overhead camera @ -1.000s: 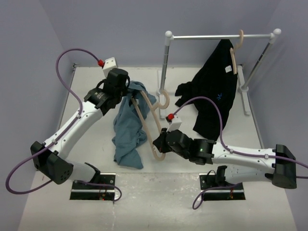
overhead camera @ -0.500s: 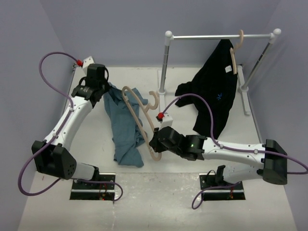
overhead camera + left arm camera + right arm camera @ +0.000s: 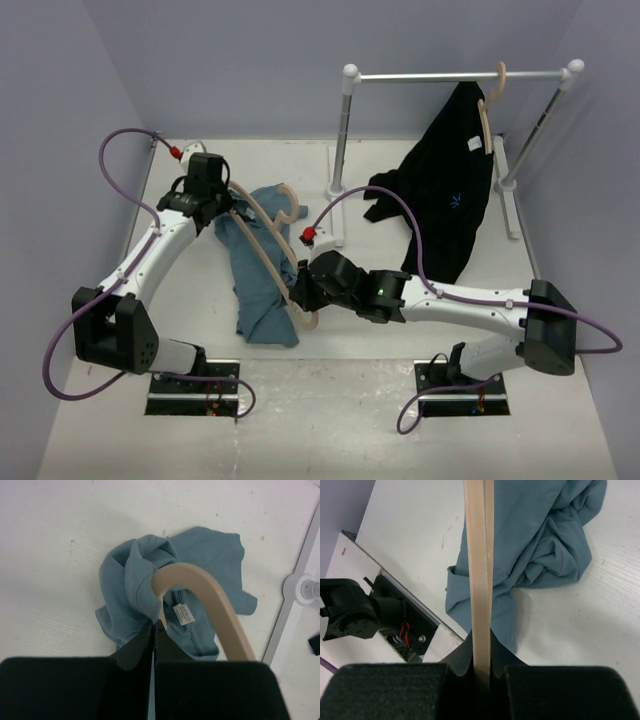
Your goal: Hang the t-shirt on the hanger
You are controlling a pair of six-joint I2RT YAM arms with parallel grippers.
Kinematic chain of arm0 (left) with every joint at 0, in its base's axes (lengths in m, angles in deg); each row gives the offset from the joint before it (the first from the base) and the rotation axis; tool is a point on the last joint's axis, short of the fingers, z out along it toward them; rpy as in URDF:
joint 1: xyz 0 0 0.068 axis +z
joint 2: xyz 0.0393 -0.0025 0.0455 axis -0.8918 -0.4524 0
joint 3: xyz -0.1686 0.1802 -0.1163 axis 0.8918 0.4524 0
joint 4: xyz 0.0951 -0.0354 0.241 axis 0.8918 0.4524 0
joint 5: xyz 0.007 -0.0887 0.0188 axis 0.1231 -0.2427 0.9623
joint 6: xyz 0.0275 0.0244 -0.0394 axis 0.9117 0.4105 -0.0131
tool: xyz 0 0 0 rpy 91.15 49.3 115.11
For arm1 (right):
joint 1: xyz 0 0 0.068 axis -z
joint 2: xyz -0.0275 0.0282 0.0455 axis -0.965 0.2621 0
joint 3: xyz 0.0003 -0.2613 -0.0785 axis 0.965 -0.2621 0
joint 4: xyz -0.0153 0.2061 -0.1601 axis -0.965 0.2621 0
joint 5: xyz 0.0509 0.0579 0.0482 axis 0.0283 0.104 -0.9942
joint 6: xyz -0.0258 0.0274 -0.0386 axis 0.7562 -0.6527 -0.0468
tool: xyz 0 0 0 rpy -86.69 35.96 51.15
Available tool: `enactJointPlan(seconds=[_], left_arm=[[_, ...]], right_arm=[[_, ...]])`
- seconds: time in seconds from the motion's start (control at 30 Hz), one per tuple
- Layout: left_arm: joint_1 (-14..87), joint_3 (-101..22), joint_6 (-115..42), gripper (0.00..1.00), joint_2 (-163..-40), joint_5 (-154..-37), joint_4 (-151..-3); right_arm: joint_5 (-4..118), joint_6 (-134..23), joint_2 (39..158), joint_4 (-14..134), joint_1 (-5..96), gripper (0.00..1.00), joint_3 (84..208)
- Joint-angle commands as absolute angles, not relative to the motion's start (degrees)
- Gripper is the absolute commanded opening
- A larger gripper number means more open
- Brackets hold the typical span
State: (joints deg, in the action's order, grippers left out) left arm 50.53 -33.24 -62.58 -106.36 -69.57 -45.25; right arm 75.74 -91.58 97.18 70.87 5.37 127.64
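Two grips, left tool (image 3: pixel 155 628) t-shirt (image 3: pixel 210 555), right tool (image 3: pixel 481 647) hanger (image 3: pixel 479 555)

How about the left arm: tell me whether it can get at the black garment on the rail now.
Probably not. The left gripper is shut on the t-shirt at the left, the black garment hangs far right, and the hanger, held by the right gripper, lies across the way.

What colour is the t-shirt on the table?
Plain dusty blue-grey. The t-shirt shows best in the left wrist view.
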Motion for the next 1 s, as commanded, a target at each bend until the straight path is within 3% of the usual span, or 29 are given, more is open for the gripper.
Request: enactJointPlan(seconds=[0.0,0.4,0.67,0.87,0.97], left_arm=[[51.1,-35.9,-61.0,0.0,-107.2,-70.4,-47.3],[51.7,-40.2,-56.4,0.0,-107.1,-72.2,-42.9],[51.6,-35.2,-57.5,0.0,-100.1,-76.7,-44.7],[51.6,-40.8,-57.0,0.0,-98.1,-75.3,-40.7],[51.6,-46.2,-55.9,0.0,-97.7,-77.1,-38.8]], right_arm=[[73.4,-89.6,96.9,67.5,4.9,0.0,127.0],[73.4,-88.6,98.6,68.4,5.0,0.0,126.5],[79.5,-85.2,107.0,73.0,7.6,0.0,141.2],[89.9,-85.9,109.1,76.0,7.7,0.0,146.5],[86.8,-83.8,110.8,76.7,8.7,0.0,149.7]])
